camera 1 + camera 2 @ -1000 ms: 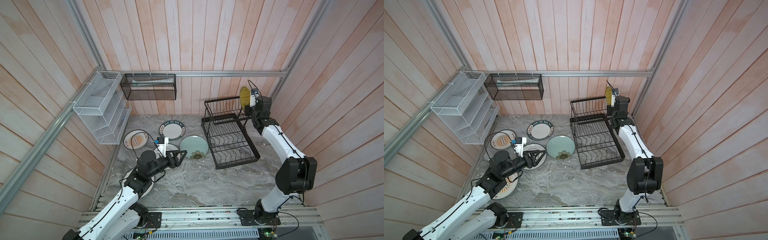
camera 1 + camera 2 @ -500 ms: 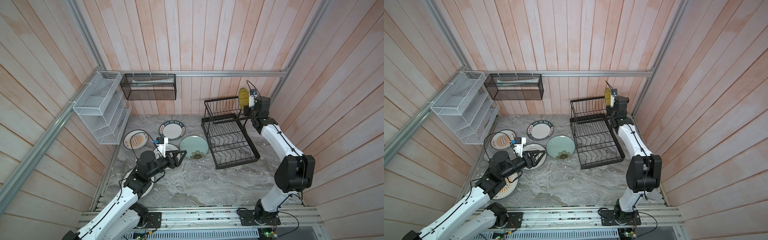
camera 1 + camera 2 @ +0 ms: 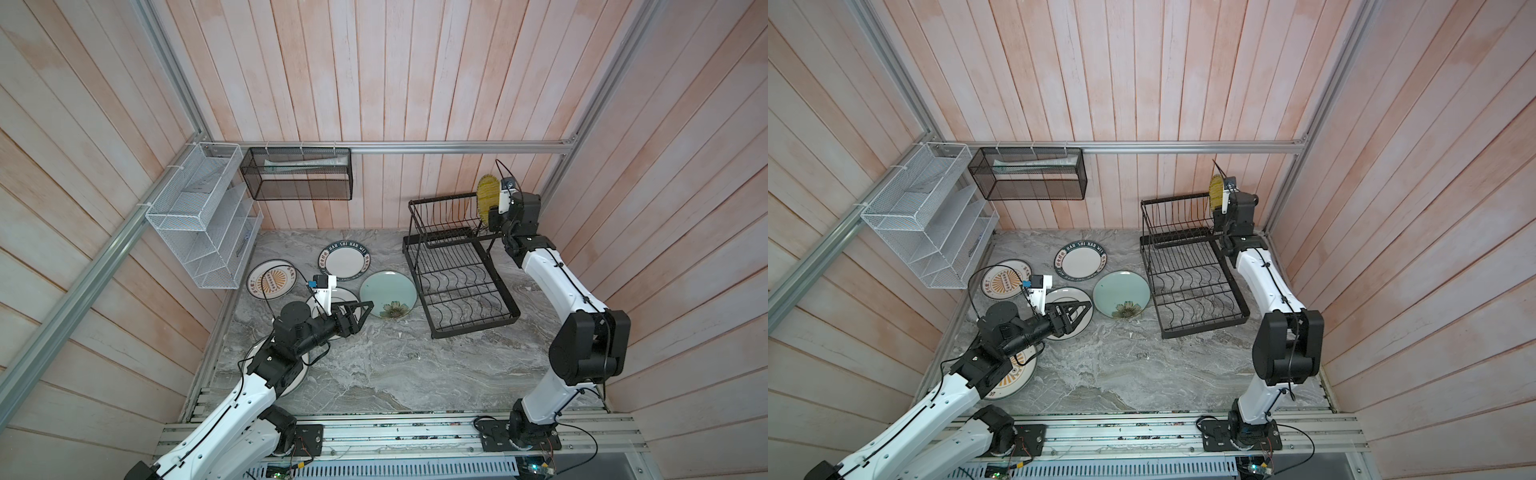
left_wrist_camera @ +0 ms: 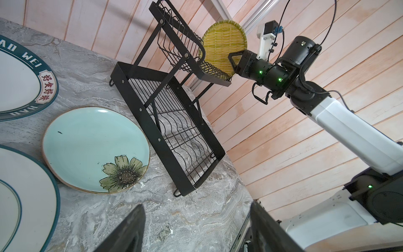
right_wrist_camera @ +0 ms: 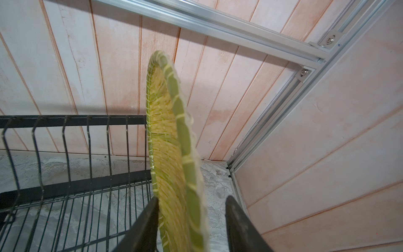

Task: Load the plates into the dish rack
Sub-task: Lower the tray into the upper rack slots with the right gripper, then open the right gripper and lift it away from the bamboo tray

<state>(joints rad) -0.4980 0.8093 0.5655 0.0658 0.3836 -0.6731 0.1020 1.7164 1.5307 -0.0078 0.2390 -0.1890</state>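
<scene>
The yellow woven plate stands on edge at the right end of the dish rack's upper basket. My right gripper straddles its rim, open, with a gap beside one finger. On the table lie the teal flower plate, the lettered-rim plate, a sunburst plate and the dark-ringed white plate. Another sunburst plate lies under my left arm. My left gripper hovers open and empty near the teal plate.
A white mesh shelf hangs on the left wall and a black mesh basket on the back wall. The rack stands close to the back right corner, where an aluminium post runs beside the yellow plate.
My right gripper has opened on the yellow plate, which stays upright in the upper basket. The left arm has not moved.
</scene>
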